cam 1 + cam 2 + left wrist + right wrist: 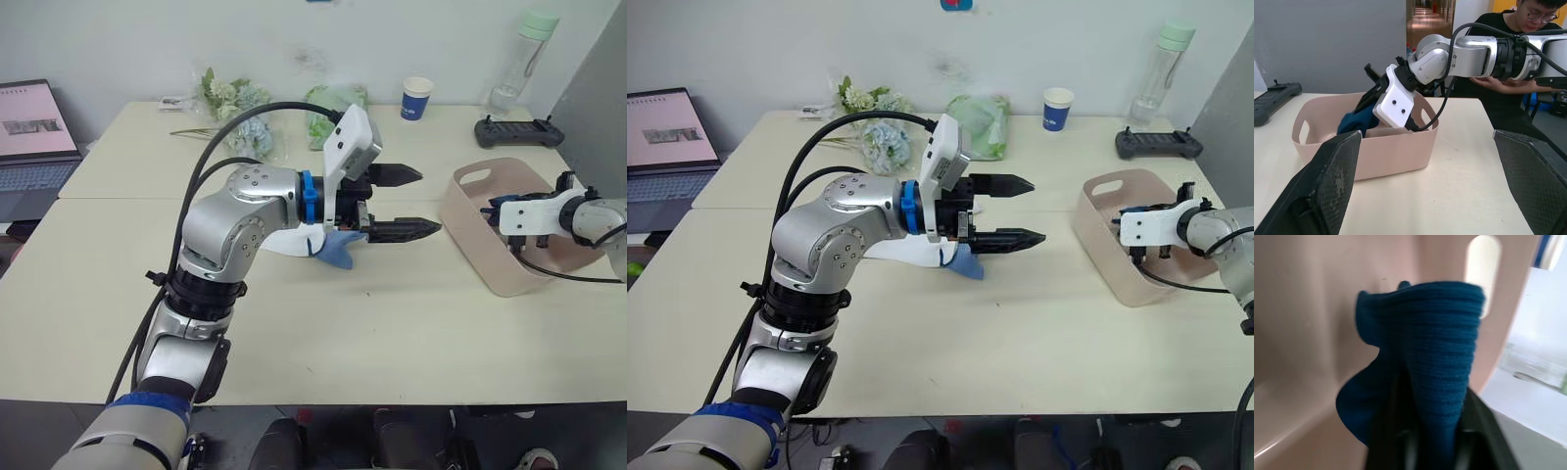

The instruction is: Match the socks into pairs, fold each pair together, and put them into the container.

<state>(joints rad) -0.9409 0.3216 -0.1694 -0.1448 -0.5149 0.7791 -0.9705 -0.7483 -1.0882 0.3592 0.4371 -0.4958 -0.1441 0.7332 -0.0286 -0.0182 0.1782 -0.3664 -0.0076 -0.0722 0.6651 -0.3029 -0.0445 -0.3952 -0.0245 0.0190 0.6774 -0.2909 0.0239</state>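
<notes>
One navy pair (1425,357), soft, light and best held at its fold, is clamped in the right gripper (1435,440) inside the tub (470,230), while the left gripper (416,201) hangs open above the table.

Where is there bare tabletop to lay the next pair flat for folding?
The near half of the cream table is bare, from the front edge up to the white and light blue socks under the open left pincer. The strip between that pincer and the pale pink plastic tub is open too. Crowded: inside the tub, where the right pincer holds dark blue sock fabric.
</notes>
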